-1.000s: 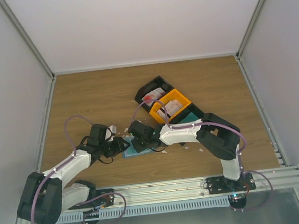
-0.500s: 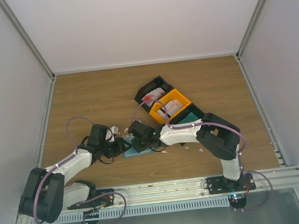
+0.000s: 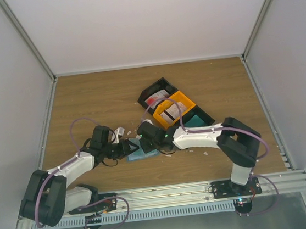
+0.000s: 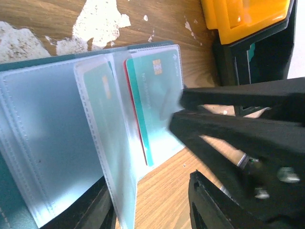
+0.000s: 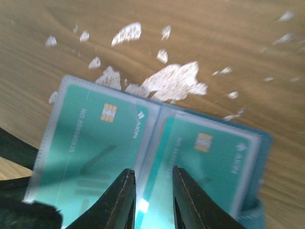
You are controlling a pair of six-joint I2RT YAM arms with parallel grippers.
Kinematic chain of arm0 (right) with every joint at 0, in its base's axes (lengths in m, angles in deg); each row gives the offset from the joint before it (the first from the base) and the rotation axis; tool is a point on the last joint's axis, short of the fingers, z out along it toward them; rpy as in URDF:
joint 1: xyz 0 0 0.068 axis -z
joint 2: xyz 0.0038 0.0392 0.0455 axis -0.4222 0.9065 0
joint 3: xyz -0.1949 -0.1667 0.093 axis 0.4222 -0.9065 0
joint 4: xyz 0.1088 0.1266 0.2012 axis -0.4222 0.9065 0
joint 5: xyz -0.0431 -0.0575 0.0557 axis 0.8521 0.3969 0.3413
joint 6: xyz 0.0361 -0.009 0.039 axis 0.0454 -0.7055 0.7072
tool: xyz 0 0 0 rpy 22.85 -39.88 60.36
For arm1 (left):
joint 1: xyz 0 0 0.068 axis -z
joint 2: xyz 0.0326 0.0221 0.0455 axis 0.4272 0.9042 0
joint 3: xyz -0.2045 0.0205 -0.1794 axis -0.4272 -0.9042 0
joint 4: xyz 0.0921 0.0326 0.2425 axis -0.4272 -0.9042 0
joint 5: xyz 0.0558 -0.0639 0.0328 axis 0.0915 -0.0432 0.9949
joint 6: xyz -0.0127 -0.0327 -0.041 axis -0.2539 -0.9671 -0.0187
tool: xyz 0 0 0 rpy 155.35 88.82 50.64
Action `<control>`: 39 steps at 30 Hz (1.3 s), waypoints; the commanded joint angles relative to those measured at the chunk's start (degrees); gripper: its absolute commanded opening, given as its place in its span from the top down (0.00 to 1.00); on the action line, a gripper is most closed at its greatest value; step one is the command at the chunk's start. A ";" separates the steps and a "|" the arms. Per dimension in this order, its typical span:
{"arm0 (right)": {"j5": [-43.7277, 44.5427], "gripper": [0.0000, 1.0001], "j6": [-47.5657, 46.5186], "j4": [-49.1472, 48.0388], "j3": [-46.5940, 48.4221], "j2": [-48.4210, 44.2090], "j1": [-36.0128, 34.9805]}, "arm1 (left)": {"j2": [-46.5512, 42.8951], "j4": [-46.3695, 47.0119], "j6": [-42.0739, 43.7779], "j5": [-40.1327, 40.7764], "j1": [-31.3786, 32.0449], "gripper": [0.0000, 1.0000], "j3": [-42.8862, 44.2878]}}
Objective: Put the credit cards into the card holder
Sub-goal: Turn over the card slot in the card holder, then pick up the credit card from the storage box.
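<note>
**Brown wood-grain table** [image 3: 85, 100]: floor of a white-walled enclosure, and it carries everything listed below.

**Right arm** [image 3: 197, 138], white and black, jointed: bent at the elbow and stretched leftward, with its head low over the middle of the table.

**Left arm** [image 3: 73, 166], same make: stretched rightward, so the two heads meet almost nose to nose.

**Three open plastic trays**, in a diagonal row just behind that meeting point:
- The far black tray [image 3: 160, 82] holds red-and-white credit cards [image 3: 155, 98].
- The orange tray [image 3: 184, 95] in the middle holds whitish credit cards [image 3: 170, 111].
- The near black tray [image 3: 201, 111] shows teal inside and is partly covered by the right arm.

**Blue-teal folding card holder** [image 3: 141, 155]: lies open on the wood between the two grippers, near the trays. Its clear plastic sleeves are fanned out like pages.

**Right gripper** [image 5: 153, 195]: hangs directly over the fold between two sleeves, with only a narrow gap between the fingers. In the left wrist view its tips sit at the outer edge of the end sleeve. I cannot tell whether they pinch anything.

**Left gripper** [image 4: 152, 207]: low at the holder's near edge with the jaws partly open. One loose sleeve leaf stands between them, and nothing is clamped.

**Teal credit cards** [image 5: 90, 148], gold chip on each: two, one on either side of the fold, each already inside a clear sleeve.

**Red-edged credit card** [image 4: 138, 133]: tucked behind a teal one, with only a thin strip showing.

**Torn white scraps** [image 5: 174, 81]: scattered on the wood just beyond the holder.
</note>
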 commanded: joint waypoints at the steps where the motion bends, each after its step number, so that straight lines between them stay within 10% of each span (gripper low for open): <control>1: 8.38 0.75 2.66 2.01 -2.01 -6.78 0.04 | 1.32 4.72 0.21 -3.20 -0.40 0.55 0.28; 25: 8.10 0.51 -4.98 13.67 -15.62 -29.21 18.48 | 15.38 18.69 -6.01 3.37 9.44 0.36 6.86; 39: 1.06 0.60 -14.02 17.42 -14.95 -25.84 26.15 | 10.73 23.01 -8.91 7.94 15.89 0.32 7.90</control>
